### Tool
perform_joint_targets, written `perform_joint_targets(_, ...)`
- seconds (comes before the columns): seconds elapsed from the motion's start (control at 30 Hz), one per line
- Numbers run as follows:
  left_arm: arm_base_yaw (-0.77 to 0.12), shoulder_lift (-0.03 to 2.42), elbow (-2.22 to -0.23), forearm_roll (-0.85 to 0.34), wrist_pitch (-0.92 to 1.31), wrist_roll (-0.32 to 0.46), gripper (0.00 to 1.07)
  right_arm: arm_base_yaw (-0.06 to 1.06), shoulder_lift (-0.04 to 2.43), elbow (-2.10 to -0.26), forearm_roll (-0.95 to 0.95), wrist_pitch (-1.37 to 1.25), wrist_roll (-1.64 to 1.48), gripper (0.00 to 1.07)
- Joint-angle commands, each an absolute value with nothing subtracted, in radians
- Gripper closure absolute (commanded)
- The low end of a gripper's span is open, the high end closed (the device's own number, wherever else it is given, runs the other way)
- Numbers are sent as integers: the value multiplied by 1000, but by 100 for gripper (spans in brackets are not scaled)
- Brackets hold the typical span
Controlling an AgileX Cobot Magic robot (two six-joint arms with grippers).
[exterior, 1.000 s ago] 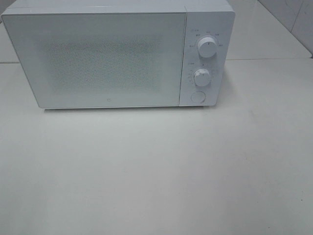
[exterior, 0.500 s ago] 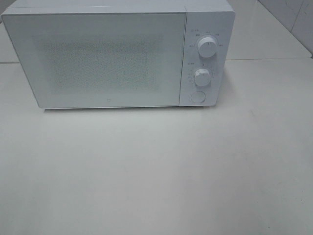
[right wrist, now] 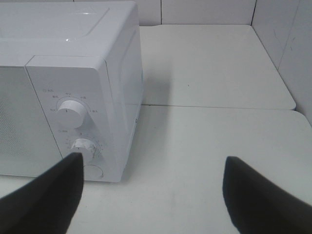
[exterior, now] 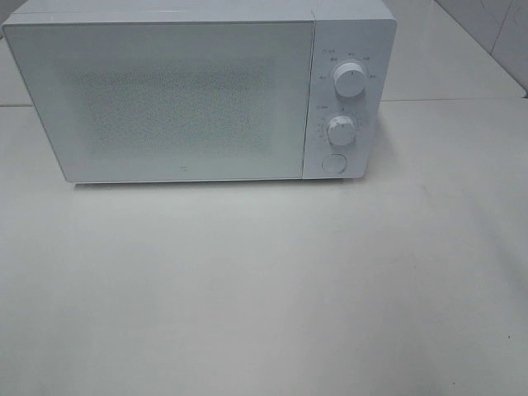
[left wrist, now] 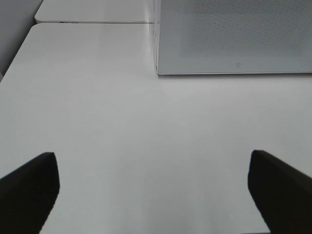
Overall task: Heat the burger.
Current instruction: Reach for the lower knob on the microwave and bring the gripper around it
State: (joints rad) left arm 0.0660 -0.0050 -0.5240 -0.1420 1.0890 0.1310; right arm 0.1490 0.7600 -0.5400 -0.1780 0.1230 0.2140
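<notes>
1. The burger shows in no view. The microwave (exterior: pixel 190 91) has its door (exterior: pixel 165 103) shut, and the door's speckled window is too clouded to make out anything inside.
2. The high view shows neither arm; the grippers appear only in the wrist views.
3. Left gripper (left wrist: pixel 152 161): spread wide and holding nothing. Only the dark tips of its fingers (left wrist: pixel 29 190) show, the rest being cut off. It hangs over the table (exterior: pixel 264 289), facing the door's lower left corner.
4. Right gripper (right wrist: pixel 153 161): partly open and holding nothing. One finger (right wrist: pixel 44 204) overlaps the lower knob (right wrist: pixel 84 147) in the picture; whether it touches cannot be told.
5. The small labels around the upper knob (exterior: pixel 350 79) are unreadable. A round button (exterior: pixel 332 162) sits below both knobs.
6. The microwave stands at the table's far edge, toward its far left corner, with its top cut off in the high view.
7. A broad stretch of tabletop runs from the door to the near edge. A wall (right wrist: pixel 282 44) closes the far right corner.
</notes>
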Motion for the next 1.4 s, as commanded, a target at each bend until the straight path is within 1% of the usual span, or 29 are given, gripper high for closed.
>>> perform_joint_targets(0.03,68,-24,-524,-149,1076,129,9,145,798,-547,-177,69,218,33)
perform_joint_targets(0.33,68,-24,-524,-149,1076,129,9,145,964,-542,-177,-66,222,33)
perform_joint_targets(0.37,68,-24,-524,-149,1076,129,9,145,995,-525,-177,-129,222,33)
perform_joint_targets(0.43,68,-24,-524,-149,1076,129,9,145,1012,-511,-177,-172,222,33)
perform_joint_targets(0.47,68,-24,-524,-149,1076,129,9,145,1039,-475,-174,-258,221,33)
perform_joint_targets(0.53,68,-24,-524,-149,1076,129,9,145,1053,-457,-166,-307,221,33)
perform_joint_targets(0.57,68,-24,-524,-149,1076,129,9,145,1085,-428,-132,-395,221,33)
perform_joint_targets(0.6,68,-24,-524,-149,1076,129,9,145,1085,-428,-132,-395,221,33)
perform_joint_targets(0.67,68,-24,-524,-149,1076,129,9,145,1135,-387,-85,-526,208,33)
perform_joint_targets(0.7,68,-24,-524,-149,1076,129,9,145,1135,-387,-85,-526,208,33)
perform_joint_targets(0.77,68,-24,-524,-149,1076,129,9,145,1192,-353,-44,-635,179,33)
perform_joint_targets(0.83,68,-24,-524,-149,1076,129,9,145,1209,-345,-37,-667,168,33)
perform_joint_targets(0.87,68,-24,-524,-149,1076,129,9,150,1249,-325,-12,-742,138,33)
perform_joint_targets(0.9,68,-24,-524,-149,1076,129,9,150,1249,-325,-12,-742,138,33)
perform_joint_targets(0.93,68,-24,-524,-149,1076,129,9,176,1286,-305,38,-825,88,33)
perform_joint_targets(0.97,68,-24,-524,-149,1076,129,9,176,1286,-305,38,-825,88,33)
perform_joint_targets(1.0,68,-24,-524,-149,1076,129,9,195,1305,-297,68,-863,48,33)
perform_joint_targets(1.03,68,-24,-524,-149,1076,129,9,243,1341,-286,127,-925,-34,33)
perform_joint_targets(1.07,68,-24,-524,-149,1076,129,9,243,1341,-286,127,-925,-34,33)
perform_joint_targets(1.1,68,-24,-524,-148,1076,129,9,271,1361,-282,166,-956,-75,33)
perform_joint_targets(1.13,68,-24,-524,-148,1076,129,9,323,1402,-280,247,-1008,-136,33)
perform_joint_targets(1.17,68,-24,-524,-148,1076,129,9,323,1402,-280,247,-1008,-136,33)
perform_joint_targets(1.23,68,-24,-524,-148,1076,129,9,401,1460,-280,357,-1089,-204,33)
perform_joint_targets(1.27,68,-24,-524,-148,1076,129,9,401,1460,-280,357,-1089,-204,33)
perform_joint_targets(1.3,68,-24,-524,-148,1076,129,9,456,1495,-280,415,-1134,-238,33)
perform_joint_targets(1.33,68,-24,-524,-148,1076,129,9,485,1513,-280,446,-1162,-252,33)
perform_joint_targets(1.37,68,-24,-524,-148,1076,129,9,485,1513,-280,446,-1162,-252,33)
perform_joint_targets(1.4,68,-24,-524,-148,1076,129,9,538,1544,-281,507,-1205,-271,33)
